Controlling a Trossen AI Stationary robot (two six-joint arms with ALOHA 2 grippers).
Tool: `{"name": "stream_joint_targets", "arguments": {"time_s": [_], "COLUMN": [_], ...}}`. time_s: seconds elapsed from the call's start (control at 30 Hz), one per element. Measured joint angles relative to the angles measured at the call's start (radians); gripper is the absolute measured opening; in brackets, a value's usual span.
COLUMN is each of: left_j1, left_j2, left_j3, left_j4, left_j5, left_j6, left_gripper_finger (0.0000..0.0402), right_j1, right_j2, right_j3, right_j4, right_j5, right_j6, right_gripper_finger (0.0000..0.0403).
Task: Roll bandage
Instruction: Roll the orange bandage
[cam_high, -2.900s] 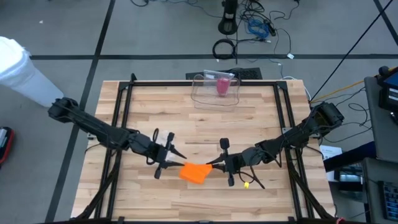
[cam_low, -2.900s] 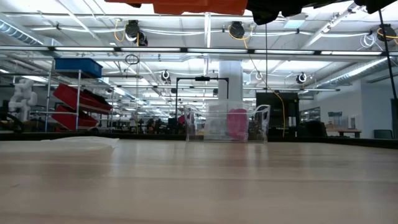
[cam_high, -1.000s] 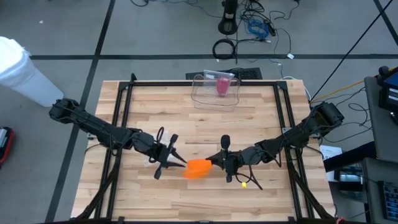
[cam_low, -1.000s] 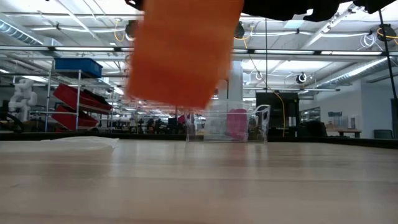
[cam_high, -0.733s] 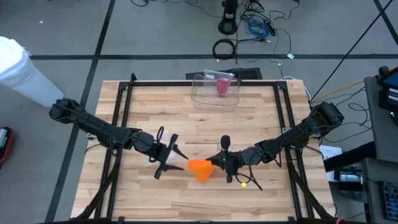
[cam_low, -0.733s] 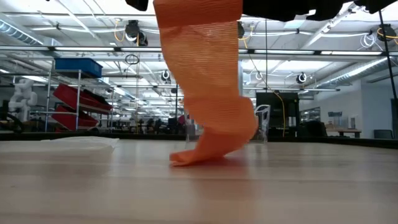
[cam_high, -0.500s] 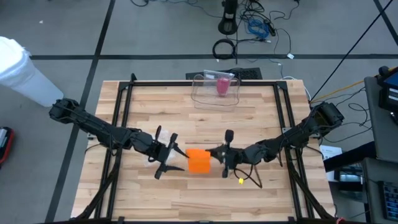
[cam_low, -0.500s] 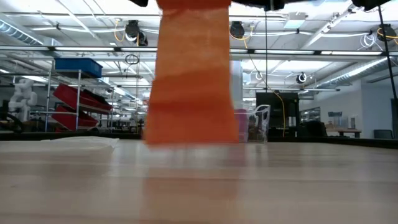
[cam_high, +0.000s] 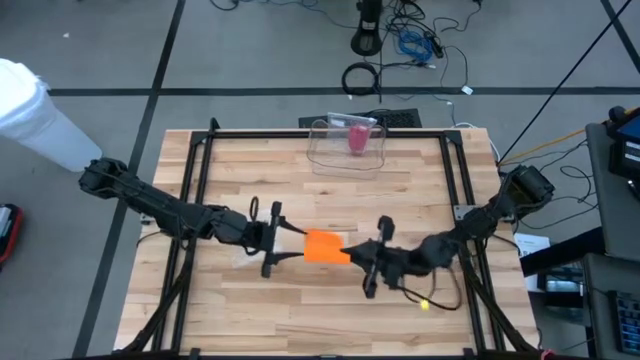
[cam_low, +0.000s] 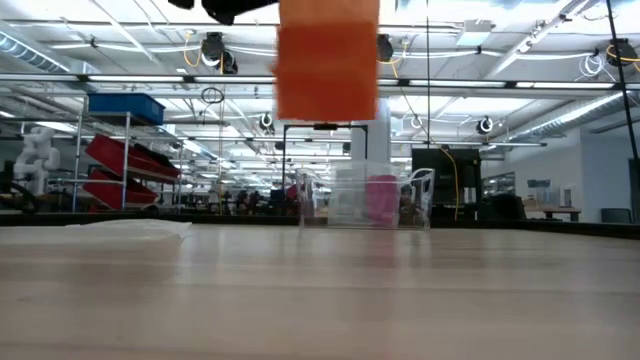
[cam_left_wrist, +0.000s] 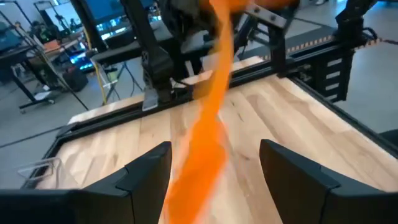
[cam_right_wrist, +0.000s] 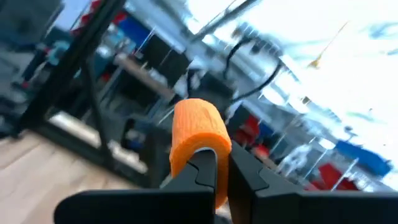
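The orange bandage (cam_high: 322, 246) hangs above the table (cam_high: 330, 190), between both arms. The right pincer (cam_right_wrist: 214, 177) is pinching its partly wound roll; the left pincer (cam_left_wrist: 214, 168) is spread around the loose tail. Rolling seems roughly midway; the tail remains.

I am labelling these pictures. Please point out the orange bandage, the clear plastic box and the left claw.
orange fabric bandage (cam_high: 322, 246): high view, middle of the strip.
clear plastic box (cam_high: 330, 148): high view, left wall.
left claw (cam_high: 276, 244): high view, between its open fingertips.
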Motion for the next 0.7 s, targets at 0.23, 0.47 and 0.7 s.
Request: {"name": "stream_joint_targets", "arguments": {"time_s": [0.23,0.47,0.7], "left_j1": [0.001,-0.002,-0.004], "left_j2": [0.000,0.014,0.085], "left_j3": [0.000,0.002,0.002], "left_j4": [0.002,0.023,0.085], "left_j5": [-0.033,-0.026,-0.083], "left_j6": [0.020,0.066,0.188], "left_gripper_finger": [0.0249,0.0249,0.0218], "right_j1": [0.058,0.061,0.057], "right_j2": [0.000,0.000,0.001], "right_j3": [-0.001,0.025,0.034], "right_j4": [0.218,0.242,0.236], "right_j5": [0.022,0.181,0.268], "right_j6": [-0.118,-0.104,-0.091], "right_gripper_finger": [0.0004,0.0004,0.0004]}}
